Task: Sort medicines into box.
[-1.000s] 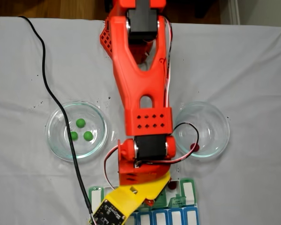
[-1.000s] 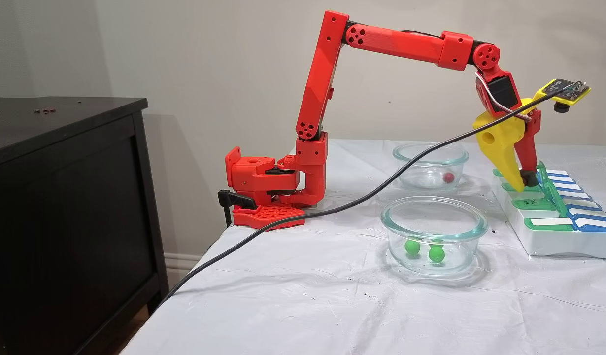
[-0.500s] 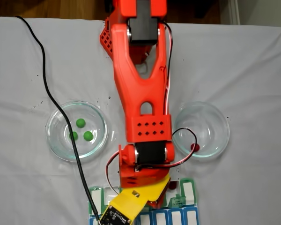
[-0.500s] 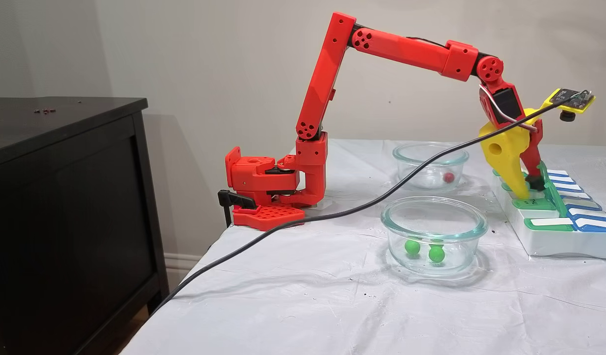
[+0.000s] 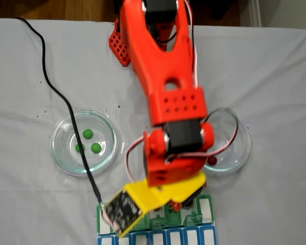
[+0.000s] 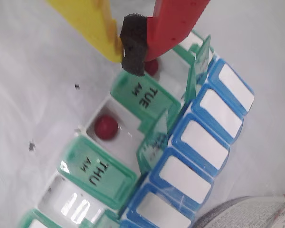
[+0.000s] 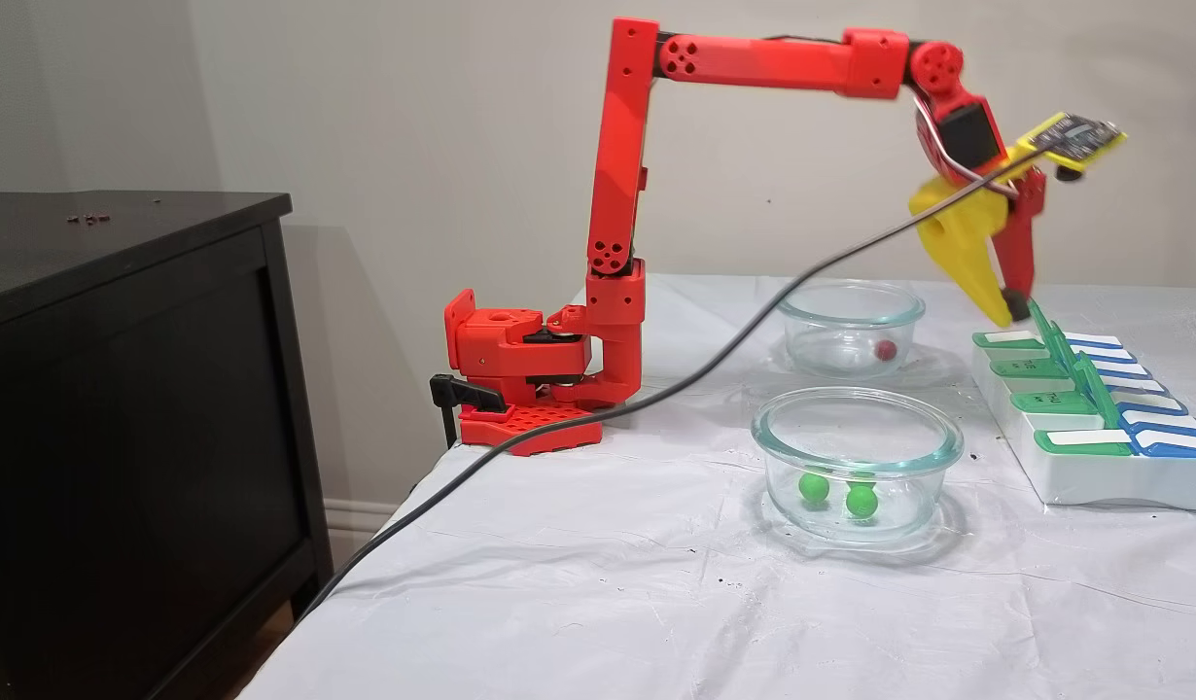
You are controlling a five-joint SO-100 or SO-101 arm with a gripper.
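Observation:
In the wrist view my gripper [image 6: 125, 59] hangs just above the box [image 6: 97, 171], its yellow finger and black-padded red finger pressed together with nothing between them. One dark red ball [image 6: 106, 127] lies in an open compartment between the TUE and THU lids. A second red ball [image 6: 152, 67] sits in the neighbouring open compartment, partly behind the pad. In a fixed view the gripper [image 7: 1008, 313] hovers over the far end of the box [image 7: 1074, 481]. Three green balls [image 5: 96, 148] lie in the left glass dish [image 5: 56, 153], and one red ball [image 5: 212, 160] in the right dish [image 5: 243, 148].
A black cable [image 7: 656, 399] runs from the wrist camera across the white cloth, over the near dish [image 7: 856, 403] with the green balls. The arm's red base [image 7: 520, 389] is clamped at the table edge. A dark cabinet [image 7: 122, 389] stands off the table to the left.
The gripper has risen out of the box's compartments. The arm has swung to the right in the top-down view. The balls in the dishes have not moved.

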